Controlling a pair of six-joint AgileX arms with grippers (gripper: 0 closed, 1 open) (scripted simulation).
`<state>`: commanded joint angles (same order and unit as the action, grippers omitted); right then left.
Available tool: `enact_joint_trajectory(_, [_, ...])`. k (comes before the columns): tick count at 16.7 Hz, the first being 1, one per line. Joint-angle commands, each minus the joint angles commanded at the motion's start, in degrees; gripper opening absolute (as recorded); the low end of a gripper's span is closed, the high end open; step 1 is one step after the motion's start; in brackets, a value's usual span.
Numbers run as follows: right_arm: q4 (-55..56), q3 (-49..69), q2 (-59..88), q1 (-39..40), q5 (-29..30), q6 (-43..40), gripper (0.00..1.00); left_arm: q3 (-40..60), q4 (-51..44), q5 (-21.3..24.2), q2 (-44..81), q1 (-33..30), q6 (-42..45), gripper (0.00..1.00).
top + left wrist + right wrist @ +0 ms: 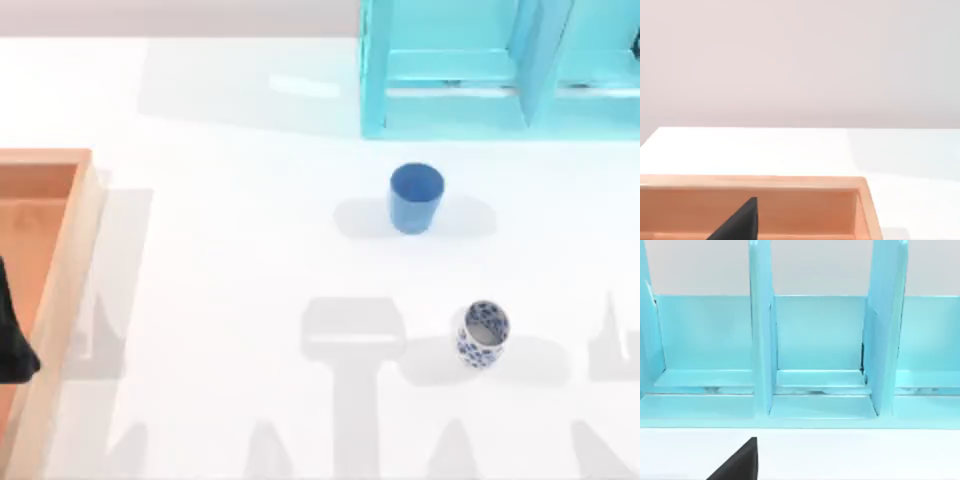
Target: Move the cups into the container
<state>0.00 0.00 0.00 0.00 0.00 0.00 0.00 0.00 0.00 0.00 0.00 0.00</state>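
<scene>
The plain blue cup [415, 197] stands upright on the white table, right of centre. The smaller white cup with the blue floral pattern [483, 334] stands nearer the front, a little farther right. The wooden container [62, 270], with an orange-brown floor and light raised walls, lies at the table's left edge; its far wall [755, 182] also appears in the left wrist view. My left gripper [14, 345] is a dark shape over the container at the left edge, far from both cups. A dark part of my right gripper [740, 462] faces the turquoise shelf.
A turquoise shelf unit [500, 70] with upright dividers [760, 340] stands at the back right, behind the blue cup. White tabletop stretches between the container and the cups. Grey shadows fall on the table's front part.
</scene>
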Motion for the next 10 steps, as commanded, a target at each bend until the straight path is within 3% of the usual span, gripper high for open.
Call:
enact_joint_trajectory(5, [0.0,0.0,0.0,0.0,0.0,0.0,1.0,3.0,-1.3,-0.2,2.3,-1.0,-0.9,1.0])
enact_joint_trajectory(10, [0.0,0.0,0.0,0.0,0.0,0.0,1.0,18.0,-9.2,-1.4,15.2,-6.3,-5.7,1.0])
